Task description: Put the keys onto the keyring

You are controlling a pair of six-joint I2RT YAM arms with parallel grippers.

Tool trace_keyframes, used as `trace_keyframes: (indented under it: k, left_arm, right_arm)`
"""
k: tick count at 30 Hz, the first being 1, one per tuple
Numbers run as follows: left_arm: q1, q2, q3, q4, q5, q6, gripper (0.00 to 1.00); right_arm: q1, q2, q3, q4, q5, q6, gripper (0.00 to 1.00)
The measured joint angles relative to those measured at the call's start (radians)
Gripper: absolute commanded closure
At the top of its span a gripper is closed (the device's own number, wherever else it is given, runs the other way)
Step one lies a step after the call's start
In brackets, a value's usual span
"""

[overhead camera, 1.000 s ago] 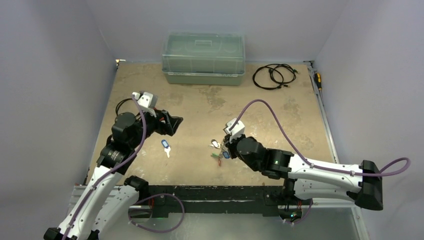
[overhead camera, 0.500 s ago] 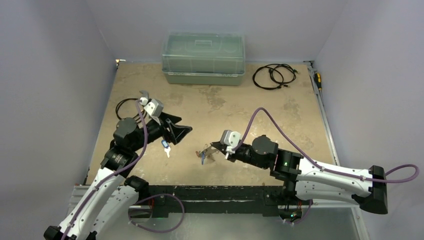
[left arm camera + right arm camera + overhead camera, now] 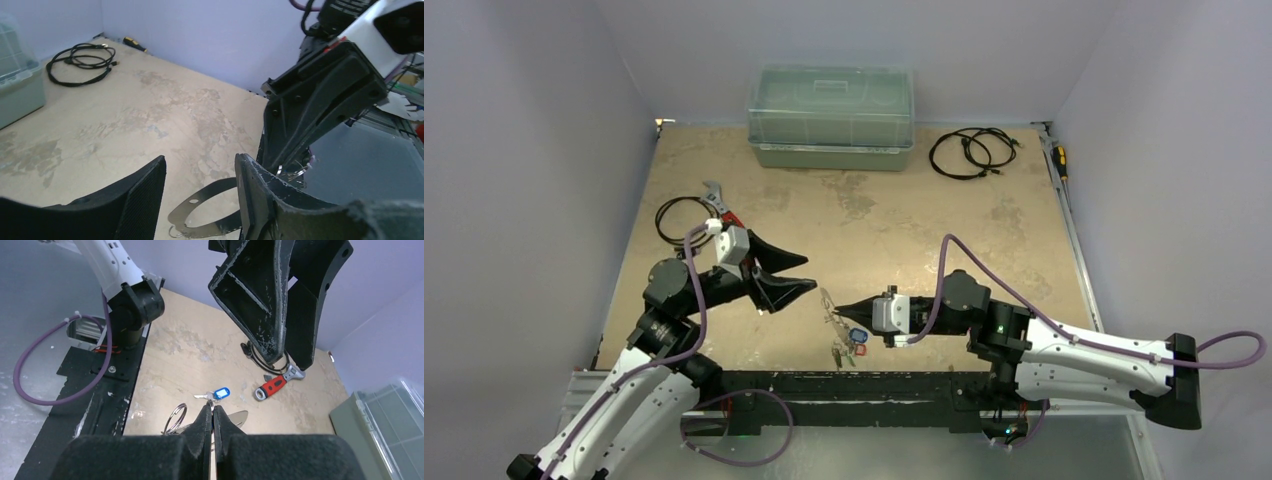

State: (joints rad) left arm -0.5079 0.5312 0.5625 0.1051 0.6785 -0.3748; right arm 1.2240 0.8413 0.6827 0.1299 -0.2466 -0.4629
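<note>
Keyring (image 3: pixel 829 303) hangs pinched in your right gripper (image 3: pixel 840 309), jaws closed, keys (image 3: pixel 851 346) dangling at 6 o'clock, likely offered for threading. Your left gripper (image 3: pixel 810 274), at 10 o'clock, is half open and empty near the loose blue-tagged key (image 3: pixel 216 393).

3 pale lilac walls (image 3: pixel 524 150) enclose a stained, mottled tan tabletop (image 3: pixel 874 205) (the light soft and even).
</note>
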Motion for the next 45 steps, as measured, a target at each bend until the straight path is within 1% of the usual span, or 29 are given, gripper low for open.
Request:
trace_keyframes:
  k: [8,14,22,24,28,30,39,45]
  left_arm:
    - [-0.014,-0.068,-0.089,0.153,0.095,-0.008,0.49]
    - [-0.019,-0.080,-0.134,0.269,0.146,-0.009,0.49]
    - [-0.028,-0.085,-0.151,0.343,0.184,0.022,0.49]
    - [-0.031,-0.086,-0.151,0.345,0.192,0.047,0.52]
    - [-0.032,-0.090,-0.151,0.332,0.205,0.109,0.64]
    - [-0.032,-0.091,-0.151,0.307,0.203,0.152,0.68]
    - [-0.032,-0.115,-0.136,0.185,0.164,0.285,0.71]
    - [-0.032,-0.132,-0.132,0.177,0.159,0.307,0.67]
  right_arm:
    - [-0.001,0.004,0.000,0.036,-0.034,-0.047,1.00]
    - [-0.014,0.010,0.008,0.085,-0.061,-0.056,1.00]
    - [-0.048,0.060,0.050,0.130,-0.117,-0.054,1.00]
    - [-0.053,0.070,0.057,0.141,-0.126,-0.054,1.00]
    - [-0.060,0.088,0.060,0.158,-0.145,-0.052,1.00]
    - [-0.060,0.095,0.060,0.166,-0.154,-0.050,1.00]
    - [-0.064,0.105,0.073,0.179,-0.185,-0.046,1.00]
    - [-0.067,0.111,0.073,0.192,-0.191,-0.042,1.00]
